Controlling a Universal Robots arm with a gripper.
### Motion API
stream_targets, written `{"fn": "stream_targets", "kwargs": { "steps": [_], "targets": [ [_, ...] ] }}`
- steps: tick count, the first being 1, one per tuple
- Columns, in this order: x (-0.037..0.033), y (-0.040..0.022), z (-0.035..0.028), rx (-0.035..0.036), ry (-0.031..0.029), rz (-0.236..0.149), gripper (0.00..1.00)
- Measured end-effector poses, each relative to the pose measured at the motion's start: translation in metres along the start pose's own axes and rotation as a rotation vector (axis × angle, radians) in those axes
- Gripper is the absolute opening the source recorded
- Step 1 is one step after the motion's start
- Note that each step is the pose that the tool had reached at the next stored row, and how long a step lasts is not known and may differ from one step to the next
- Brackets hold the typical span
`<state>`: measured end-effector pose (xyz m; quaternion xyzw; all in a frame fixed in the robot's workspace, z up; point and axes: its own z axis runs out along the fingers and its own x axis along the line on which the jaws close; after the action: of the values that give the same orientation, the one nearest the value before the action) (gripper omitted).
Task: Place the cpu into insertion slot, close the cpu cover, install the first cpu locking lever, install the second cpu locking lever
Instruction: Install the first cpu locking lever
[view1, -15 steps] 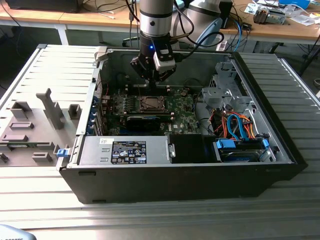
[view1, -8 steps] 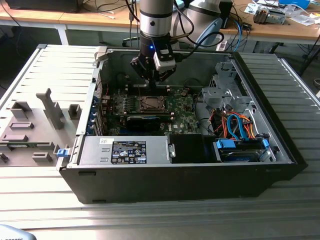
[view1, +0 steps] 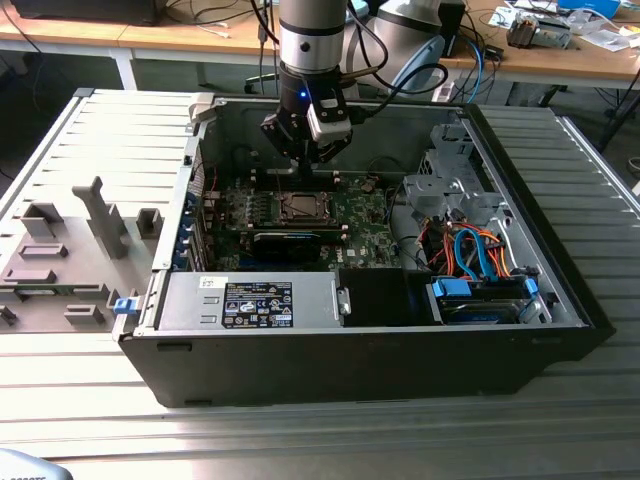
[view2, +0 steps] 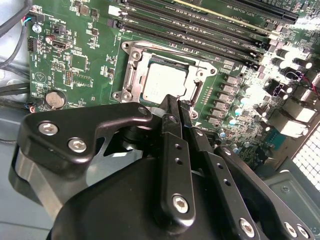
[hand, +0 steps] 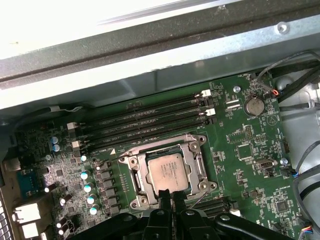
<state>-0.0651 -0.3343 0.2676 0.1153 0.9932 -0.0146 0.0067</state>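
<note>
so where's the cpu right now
The cpu sits in the insertion slot on the green motherboard, beside the memory slots, with the gripper at its edge in both wrist views.

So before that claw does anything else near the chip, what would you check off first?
1. cpu lying flat in the insertion slot: ok, it looks seated.
2. cpu cover down over the chip: ok, the frame surrounds it in both wrist views.
3. Locking levers latched: cannot tell.
4. claw carrying nothing: ok, fingers together, empty.
5. claw lined up at the socket's edge: ok, tips sit just beside it.
6. Loose cables away from the socket: ok.
</note>
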Motion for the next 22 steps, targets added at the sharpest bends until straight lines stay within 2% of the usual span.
{"fn": "stream_targets", "kwargs": {
  "steps": [22],
  "targets": [
    [0.0,0.0,0.0002,-0.0001,-0.0004,-0.012,0.16]
  ]
}}
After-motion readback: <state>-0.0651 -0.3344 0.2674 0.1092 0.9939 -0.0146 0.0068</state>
